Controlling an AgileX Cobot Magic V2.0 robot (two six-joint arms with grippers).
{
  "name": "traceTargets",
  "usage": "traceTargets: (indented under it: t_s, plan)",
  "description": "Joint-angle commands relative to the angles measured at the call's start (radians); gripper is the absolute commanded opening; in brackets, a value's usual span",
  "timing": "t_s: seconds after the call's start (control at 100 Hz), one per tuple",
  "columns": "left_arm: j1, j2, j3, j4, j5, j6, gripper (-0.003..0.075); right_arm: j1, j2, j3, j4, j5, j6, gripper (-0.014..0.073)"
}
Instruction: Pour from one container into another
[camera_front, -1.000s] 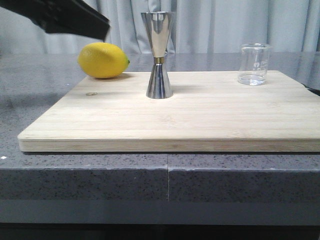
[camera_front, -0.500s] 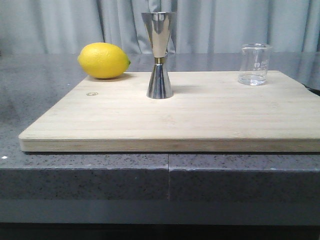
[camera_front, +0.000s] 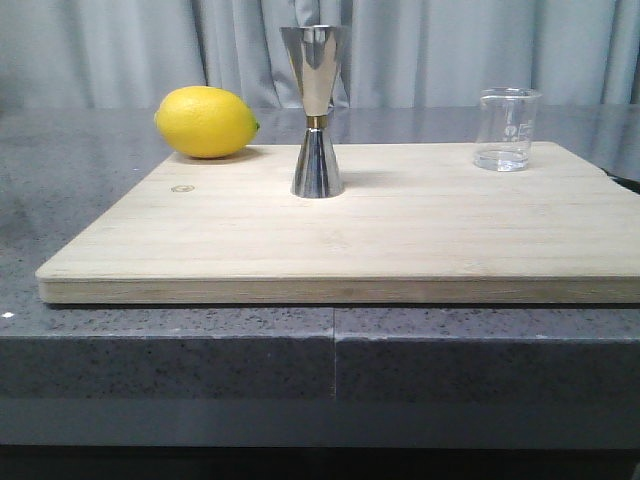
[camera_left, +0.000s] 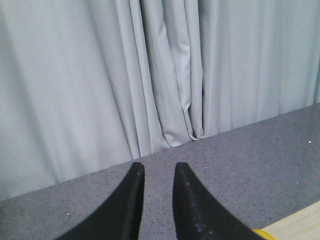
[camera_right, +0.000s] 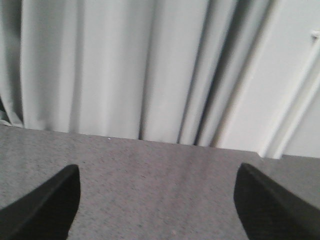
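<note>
The left arm has gone from the front view; its gripper (camera_left: 155, 172) is nearly closed and empty, the right gripper (camera_right: 157, 180) wide. Beaker (camera_front: 507, 129) and jigger (camera_front: 316, 110) stand untouched, well apart on the cutting board (camera_front: 380, 240); pouring hasn't begun.

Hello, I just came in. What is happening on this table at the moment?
Nothing is being handled right now. The glass beaker stands upright at the far right of the wooden board, and the steel jigger stands near the middle, with a lemon to its left. Neither arm shows in the front view. The left gripper is nearly closed and empty; the right gripper is wide open and empty.
</note>
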Motion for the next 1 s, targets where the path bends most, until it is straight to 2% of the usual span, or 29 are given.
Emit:
traceTargets:
  t_s: [0.0,0.14,0.26,0.36,0.43,0.57,0.76,0.99]
  plan:
    - [-0.067,-0.057,0.013,-0.035,-0.125,0.028,0.0124,-0.033,-0.039,-0.040,-0.025,0.001,-0.008,0.0566]
    - [-0.128,-0.147,0.142,-0.035,-0.380,0.028,0.0118,-0.048,-0.072,-0.040,-0.025,0.073,-0.006,0.0566]
    - [-0.165,-0.251,0.252,-0.033,-0.668,0.034,0.0078,-0.048,-0.098,-0.040,-0.025,0.131,0.004,0.0566]
    - [-0.202,-0.336,0.306,-0.034,-0.805,0.036,0.0049,-0.048,-0.137,-0.026,-0.016,0.170,0.005,0.0563]
    - [-0.210,-0.388,0.342,-0.041,-0.799,0.036,0.0038,-0.048,-0.172,0.001,-0.003,0.172,0.005,0.0524]
    - [-0.210,-0.467,0.469,-0.133,-0.710,0.036,0.0038,-0.029,-0.261,0.091,0.018,0.142,0.005,0.0385]
    - [-0.210,-0.547,0.684,-0.153,-0.749,0.036,0.0038,0.020,-0.423,0.268,0.018,0.065,0.005,0.0237]
    - [-0.210,-0.699,0.881,-0.161,-0.736,0.036,-0.0013,0.039,-0.624,0.464,0.018,0.041,0.005,-0.0067]
